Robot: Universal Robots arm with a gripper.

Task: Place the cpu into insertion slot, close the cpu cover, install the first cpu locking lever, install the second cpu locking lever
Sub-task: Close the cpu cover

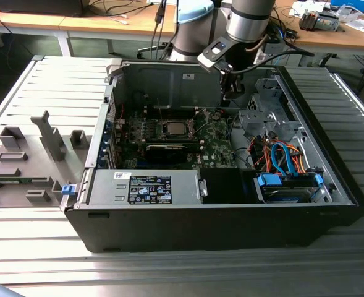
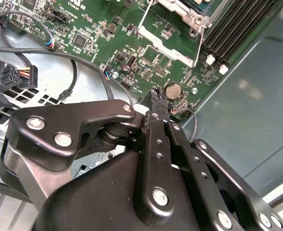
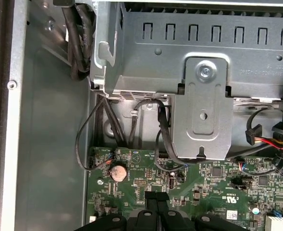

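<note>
In the exterior view, the cpu (image 1: 172,129) shows as a small silver-grey square lying in the insertion slot (image 1: 183,130) on the green board of the open computer case. The second wrist view shows a corner of the insertion slot (image 2: 197,10). Beside it the cpu cover (image 2: 169,49), a thin silver frame, is swung open, with green board showing through its cut-out. My gripper (image 1: 229,86) hangs above the board's far corner, to the exterior view's right of the slot and apart from it. Its black fingers (image 2: 154,96) are shut with nothing between them, just above a coin battery (image 3: 118,172).
Long memory slots (image 2: 237,29) run beside the socket. A metal drive cage (image 3: 203,110) and black cables (image 3: 107,125) stand close to the gripper. Orange and blue cables (image 1: 280,154) and a power supply (image 1: 151,185) fill the case's near side. Grey fixtures (image 1: 21,161) sit on the table.
</note>
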